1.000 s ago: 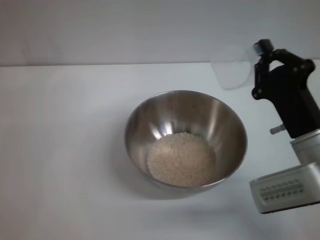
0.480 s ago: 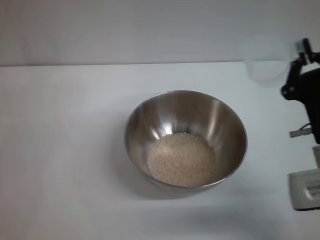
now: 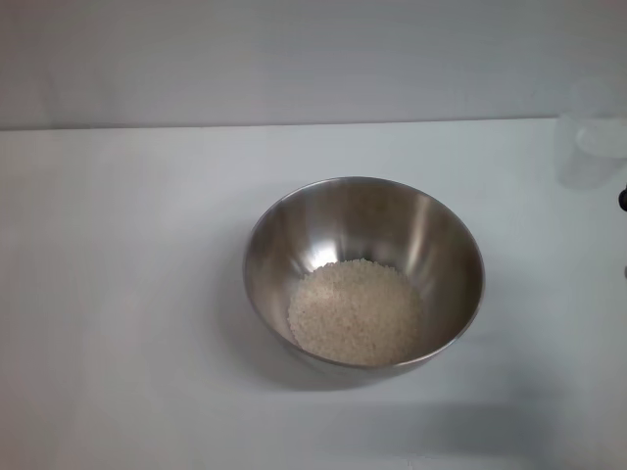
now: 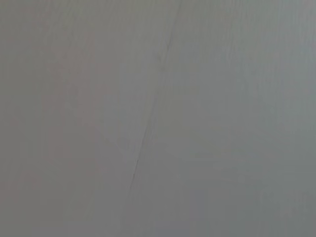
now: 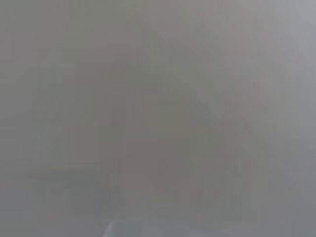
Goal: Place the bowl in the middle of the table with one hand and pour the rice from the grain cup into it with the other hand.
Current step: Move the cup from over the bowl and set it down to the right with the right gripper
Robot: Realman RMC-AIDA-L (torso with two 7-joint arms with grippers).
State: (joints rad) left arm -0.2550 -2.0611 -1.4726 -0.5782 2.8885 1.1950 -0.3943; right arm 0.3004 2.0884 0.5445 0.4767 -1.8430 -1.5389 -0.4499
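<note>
Since a second ago the right gripper (image 3: 623, 200) has carried the cup (image 3: 590, 147) away from above the bowl, out toward the robot's right. Only a dark sliver of that gripper now shows at the head view's right edge, so whether it is clamped on the cup cannot be told. Just beside it, farther from the robot, the clear cup appears upright and empty. Well off to the gripper's left, the steel bowl (image 3: 269, 257) sits about mid-table (image 3: 118, 294), unmoved, with the rice (image 3: 355, 313) heaped in its bottom. No left gripper is visible; both wrist views show only blank grey. Judging from this, the pour looks finished, and only setting the cup down remains.
</note>
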